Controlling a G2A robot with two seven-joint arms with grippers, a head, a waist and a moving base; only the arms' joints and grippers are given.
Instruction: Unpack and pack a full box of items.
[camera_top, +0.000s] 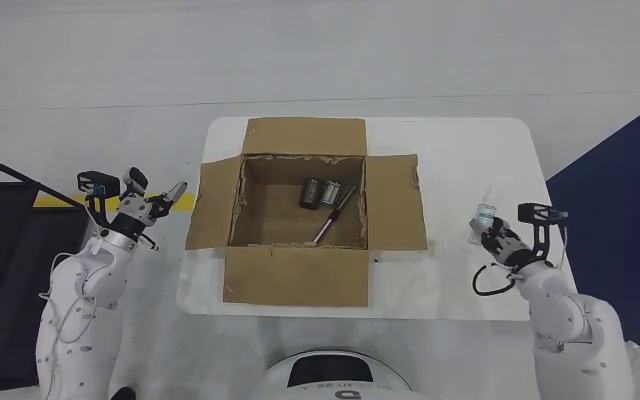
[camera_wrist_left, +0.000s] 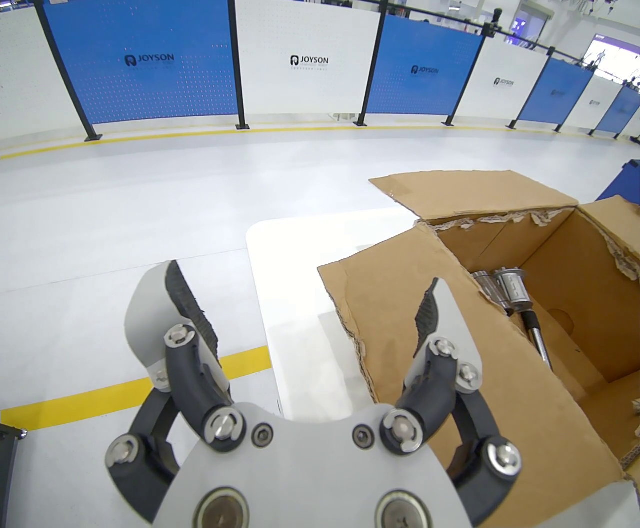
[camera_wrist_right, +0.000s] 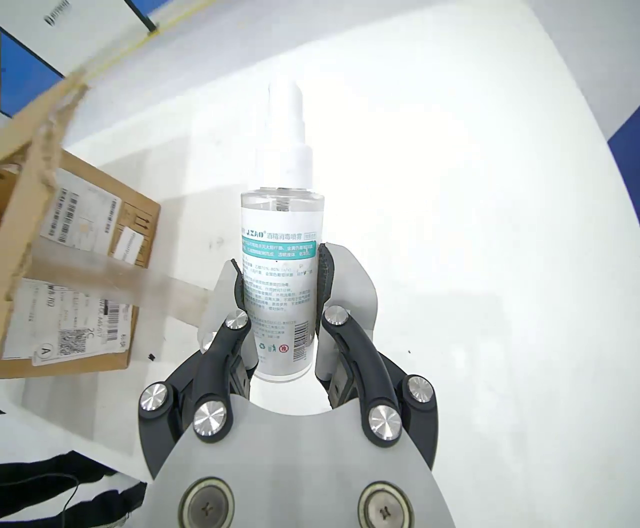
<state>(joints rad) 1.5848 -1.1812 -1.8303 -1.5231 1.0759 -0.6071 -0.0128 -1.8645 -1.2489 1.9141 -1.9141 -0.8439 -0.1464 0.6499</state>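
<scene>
Box (camera_top: 296, 277) open at mid-counter (camera_top: 470, 160), flaps splayed out, two metal cylinders (camera_top: 320, 193) and a slim rod (camera_top: 335, 215) lying inside. Right gripper (camera_wrist_right: 281, 262) over counter's right end, well apart from box, jaws clamped on clear spray bottle (camera_wrist_right: 282, 220). Left gripper (camera_wrist_left: 305, 275) off counter's left edge, jaws spread wide, empty.

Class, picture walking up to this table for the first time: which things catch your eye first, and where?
The open cardboard box in the middle of the white table, flaps spread, with metal cylinders and a slim rod inside. Then the right gripper shut on a clear spray bottle near the table's right edge.
</scene>
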